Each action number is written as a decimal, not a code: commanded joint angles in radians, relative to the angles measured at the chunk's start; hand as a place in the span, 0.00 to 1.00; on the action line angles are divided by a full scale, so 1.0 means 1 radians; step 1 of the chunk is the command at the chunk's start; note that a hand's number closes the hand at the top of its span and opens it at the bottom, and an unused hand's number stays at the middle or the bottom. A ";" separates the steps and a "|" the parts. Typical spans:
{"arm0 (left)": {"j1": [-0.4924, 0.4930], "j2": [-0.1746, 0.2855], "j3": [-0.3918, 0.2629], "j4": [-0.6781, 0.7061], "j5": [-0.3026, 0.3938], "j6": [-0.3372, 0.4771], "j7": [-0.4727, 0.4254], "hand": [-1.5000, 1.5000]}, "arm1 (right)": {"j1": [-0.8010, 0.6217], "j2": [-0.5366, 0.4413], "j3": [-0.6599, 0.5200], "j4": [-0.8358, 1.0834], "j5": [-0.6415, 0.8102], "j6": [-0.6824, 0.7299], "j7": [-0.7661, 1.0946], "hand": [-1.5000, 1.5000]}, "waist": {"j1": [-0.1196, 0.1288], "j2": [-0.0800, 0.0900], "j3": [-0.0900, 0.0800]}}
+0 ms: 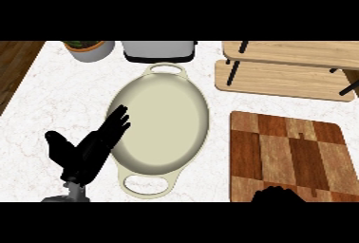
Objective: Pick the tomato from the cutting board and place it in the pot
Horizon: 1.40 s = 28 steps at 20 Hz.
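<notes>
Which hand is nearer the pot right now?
Left. The left hand is at the pot's left rim; the right hand shows over the cutting board's lower edge, apart from the pot.

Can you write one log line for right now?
left hand: open at pot rim | right hand: over cutting board | tomato: not visible | pot: empty

Pot (165,123) beside board (288,147) on the surface (63,104)
Our left hand (88,156) lies with fingers straight at the pot's left rim, tips overlapping it; we see our right hand (279,194) only partly, at the board's near edge.
</notes>
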<state>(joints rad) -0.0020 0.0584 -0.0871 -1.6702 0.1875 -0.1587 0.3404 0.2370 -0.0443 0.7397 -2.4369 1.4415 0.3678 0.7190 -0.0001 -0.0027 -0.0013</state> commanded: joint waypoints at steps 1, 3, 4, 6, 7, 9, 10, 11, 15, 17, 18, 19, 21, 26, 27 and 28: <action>0.003 -0.006 0.007 0.047 -0.003 -0.012 -0.046 0.50 | -0.096 0.042 0.082 -0.140 0.000 0.095 0.050 1.00 | 0.000 0.001 0.000; -0.019 0.000 0.007 0.002 0.003 0.002 0.011 0.50 | -0.199 0.043 0.103 -0.136 -0.078 0.105 0.147 1.00 | 0.010 0.004 -0.001; 0.026 -0.003 -0.012 -0.032 -0.005 0.001 0.007 0.50 | -0.232 0.043 0.079 -0.100 -0.115 0.046 0.170 1.00 | 0.018 0.004 0.000; 0.017 -0.007 -0.013 -0.032 -0.001 -0.003 -0.002 0.50 | -0.331 0.044 0.060 -0.082 -0.167 0.072 0.243 1.00 | 0.023 0.006 -0.001; 0.018 0.003 -0.006 0.025 0.009 -0.039 -0.041 0.50 | -0.355 0.043 0.060 -0.078 -0.166 0.055 0.253 1.00 | 0.021 0.008 -0.001; -0.003 -0.007 -0.012 0.017 -0.014 -0.006 -0.015 0.50 | -0.396 0.042 0.019 -0.026 -0.223 0.024 0.273 1.00 | 0.029 0.011 -0.001; -0.002 0.015 0.014 0.006 0.028 -0.035 0.002 0.50 | -0.426 0.041 0.029 0.012 -0.217 0.005 0.305 1.00 | 0.030 0.010 -0.001; -0.026 0.019 0.009 0.034 0.016 -0.044 -0.013 0.50 | -0.457 0.041 0.006 0.025 -0.237 -0.004 0.321 1.00 | 0.033 0.013 -0.002; -0.023 0.004 0.006 0.059 0.015 -0.043 -0.029 0.50 | -0.641 0.043 -0.133 0.183 -0.393 -0.059 0.355 1.00 | 0.037 0.014 -0.001; -0.050 -0.001 -0.003 0.057 -0.006 -0.021 -0.002 0.50 | -0.770 0.043 -0.200 0.267 -0.476 -0.060 0.370 1.00 | 0.029 0.010 -0.001; -0.061 -0.012 0.002 0.020 0.015 -0.007 0.028 0.50 | -0.820 0.044 -0.214 0.359 -0.501 -0.103 0.373 1.00 | 0.039 0.010 -0.001; -0.071 0.000 0.003 0.010 0.018 -0.015 0.043 0.50 | -0.880 0.044 -0.254 0.414 -0.532 -0.122 0.371 1.00 | 0.044 0.010 -0.001; -0.051 -0.038 -0.024 0.070 -0.018 0.001 -0.014 0.50 | -0.982 0.044 -0.255 0.527 -0.593 -0.151 0.388 1.00 | 0.036 0.009 -0.001; -0.011 0.027 0.021 0.024 0.020 -0.052 -0.010 0.50 | -1.093 0.044 -0.336 0.849 -0.636 -0.301 0.196 1.00 | 0.032 0.010 0.000; -0.078 -0.006 -0.001 0.028 -0.008 -0.001 0.043 0.50 | -1.206 0.044 -0.304 0.916 -0.680 -0.323 0.269 1.00 | 0.039 0.010 0.000; -0.012 -0.017 -0.019 0.009 -0.005 -0.016 0.000 0.50 | -1.156 0.044 -0.323 0.996 -0.649 -0.392 0.155 1.00 | 0.041 0.011 0.000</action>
<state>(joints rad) -0.0352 0.0530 -0.0932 -1.6552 0.1874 -0.1733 0.3565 -0.8369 -0.0028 0.4445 -1.6736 0.8203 0.1239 0.9517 0.0377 0.0063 -0.0014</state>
